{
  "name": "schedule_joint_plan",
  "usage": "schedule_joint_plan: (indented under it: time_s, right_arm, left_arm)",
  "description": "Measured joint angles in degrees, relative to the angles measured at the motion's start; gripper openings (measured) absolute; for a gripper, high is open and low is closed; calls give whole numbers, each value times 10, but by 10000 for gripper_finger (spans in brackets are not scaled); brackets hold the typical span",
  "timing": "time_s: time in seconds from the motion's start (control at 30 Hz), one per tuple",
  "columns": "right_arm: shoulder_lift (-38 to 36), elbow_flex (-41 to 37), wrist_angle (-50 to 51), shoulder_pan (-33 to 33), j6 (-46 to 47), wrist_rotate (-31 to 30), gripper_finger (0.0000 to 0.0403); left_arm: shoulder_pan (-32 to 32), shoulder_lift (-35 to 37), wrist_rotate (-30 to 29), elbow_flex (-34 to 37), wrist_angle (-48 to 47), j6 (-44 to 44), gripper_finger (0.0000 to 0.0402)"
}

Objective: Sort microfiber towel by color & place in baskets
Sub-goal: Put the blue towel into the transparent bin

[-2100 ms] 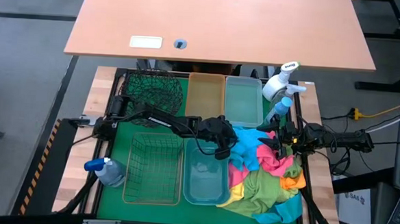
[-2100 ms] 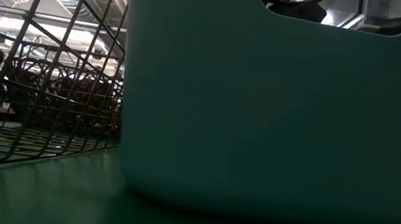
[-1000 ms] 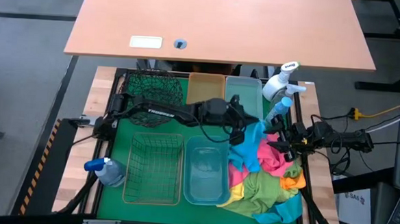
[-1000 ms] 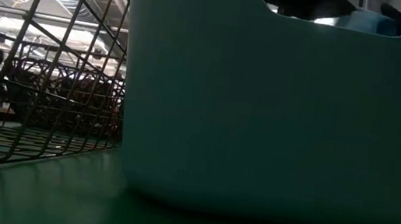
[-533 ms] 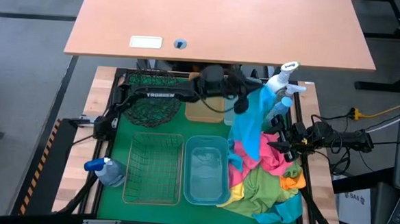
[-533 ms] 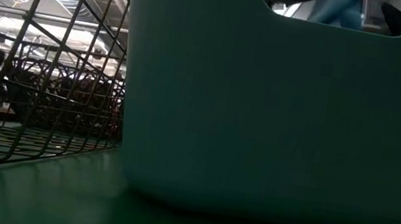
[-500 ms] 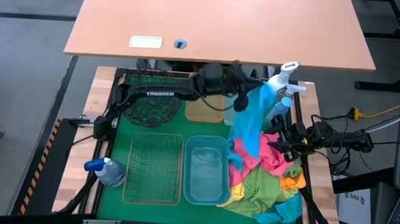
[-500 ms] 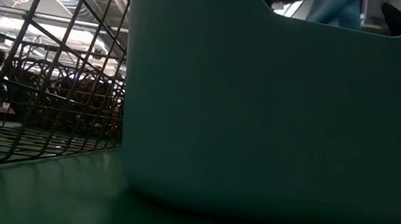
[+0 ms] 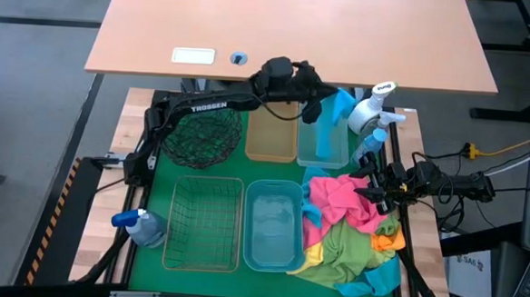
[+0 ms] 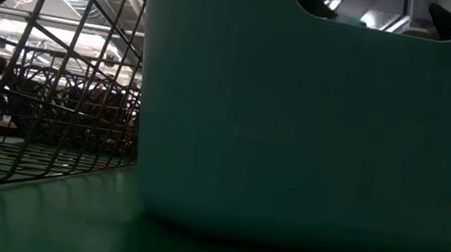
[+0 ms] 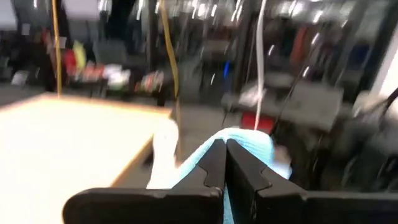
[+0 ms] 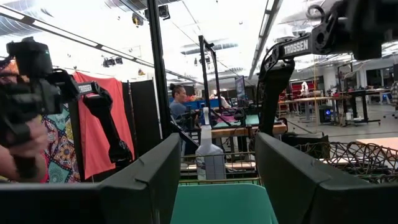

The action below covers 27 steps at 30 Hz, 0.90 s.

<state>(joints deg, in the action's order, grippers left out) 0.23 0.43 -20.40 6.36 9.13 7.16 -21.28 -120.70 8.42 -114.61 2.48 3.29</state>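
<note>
My left gripper is clamped on a light blue towel, fingers pressed together on the cloth, holding it raised over the pale blue bin at the far side of the green mat. The amber bin sits just left of that bin, the dark green mesh basket farther left. Nearer me stand the rectangular wire basket and, beside it on the right, the blue bin. The heap of towels, pink, green, orange and blue, lies right of the blue bin. My right gripper hovers still, well above the heap's far right edge, fingers spread apart and empty.
</note>
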Motion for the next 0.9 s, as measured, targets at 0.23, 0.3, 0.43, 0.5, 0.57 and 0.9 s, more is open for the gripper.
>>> schedule_joint_plan:
  time_s: [0.23, 0.3, 0.43, 0.5, 0.57, 0.9]
  right_arm:
    - [0, 0, 4, 0, 0, 0, 205]
    - [0, 0, 9, 0, 0, 0, 205]
    - [0, 0, 10, 0, 0, 0, 205]
    - [0, 0, 9, 0, 0, 0, 205]
    - [0, 0, 9, 0, 0, 0, 205]
    - [0, 0, 9, 0, 0, -1, 205]
  left_arm:
    - [-4, 0, -33, 0, -157, -41, 0]
    - [-2, 0, -53, 0, -180, -53, 0]
    - [4, 0, -82, 0, -189, -54, 0]
    - [7, 0, -84, 0, -185, -54, 0]
    - [10, 0, -84, 0, -177, -54, 0]
    - [19, -22, -84, 1, -74, -54, 47]
